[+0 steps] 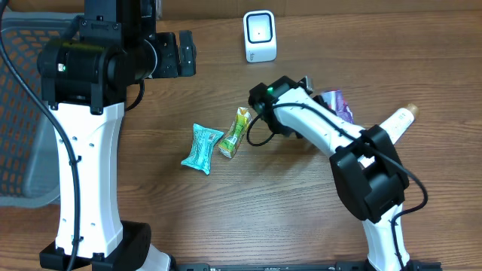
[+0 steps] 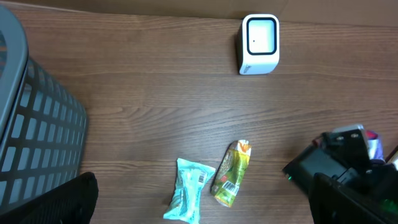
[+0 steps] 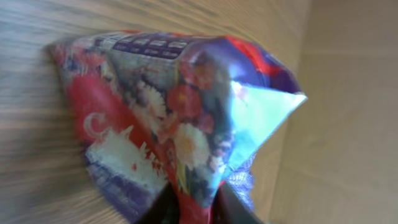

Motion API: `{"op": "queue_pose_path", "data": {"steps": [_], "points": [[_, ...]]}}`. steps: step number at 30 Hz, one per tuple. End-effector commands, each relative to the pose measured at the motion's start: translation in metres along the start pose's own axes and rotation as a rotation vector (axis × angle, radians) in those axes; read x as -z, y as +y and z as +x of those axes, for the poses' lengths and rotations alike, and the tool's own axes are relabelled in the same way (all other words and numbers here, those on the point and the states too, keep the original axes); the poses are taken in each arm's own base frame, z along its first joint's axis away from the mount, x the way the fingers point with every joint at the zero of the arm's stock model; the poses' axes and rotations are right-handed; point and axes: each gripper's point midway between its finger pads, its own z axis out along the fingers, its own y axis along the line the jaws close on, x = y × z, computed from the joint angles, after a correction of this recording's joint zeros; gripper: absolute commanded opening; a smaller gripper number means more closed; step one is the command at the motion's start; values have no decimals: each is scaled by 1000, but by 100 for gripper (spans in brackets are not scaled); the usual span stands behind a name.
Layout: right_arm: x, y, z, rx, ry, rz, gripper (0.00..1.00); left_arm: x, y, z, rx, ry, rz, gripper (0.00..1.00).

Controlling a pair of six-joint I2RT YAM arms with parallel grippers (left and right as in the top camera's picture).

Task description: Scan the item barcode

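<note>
A purple and red snack packet (image 3: 174, 106) fills the right wrist view, its lower edge pinched between the dark fingers of my right gripper (image 3: 194, 200). From overhead the packet (image 1: 338, 104) shows at the right gripper (image 1: 322, 96), low over the table. The white barcode scanner (image 1: 260, 35) stands upright at the back, apart from the packet. My left gripper (image 1: 184, 54) is held high at the back left, open and empty. In its wrist view the left gripper (image 2: 205, 208) has its jaws far apart, and the scanner (image 2: 259, 43) is ahead.
A teal packet (image 1: 202, 148) and a green-yellow packet (image 1: 235, 133) lie side by side mid-table, barcodes up in the left wrist view. A grey mesh basket (image 1: 15, 113) stands at the left edge. A beige surface (image 3: 348, 124) borders the table beyond the held packet.
</note>
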Motion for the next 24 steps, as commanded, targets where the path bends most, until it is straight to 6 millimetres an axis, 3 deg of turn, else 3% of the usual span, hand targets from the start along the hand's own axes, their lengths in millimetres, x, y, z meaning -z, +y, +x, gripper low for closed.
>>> {"op": "queue_pose_path", "data": {"steps": [1,6,9,12,16,19,24], "points": [[13,19,6,-18,24,-125,28,-4,0,1,6,10,-1,100],[24,42,13,-9,50,-226,36,-4,0,1,6,10,-1,100],[38,74,21,-16,106,-399,39,-4,0,1,6,10,0,100],[59,101,29,-19,180,-597,41,-4,0,1,6,10,0,100],[101,127,17,-18,183,-872,42,-4,0,1,6,10,-1,100],[131,128,2,-15,130,-1011,43,-4,0,1,6,10,-1,100],[149,92,-25,-92,57,-1054,47,-4,0,1,6,10,-1,100]]}}
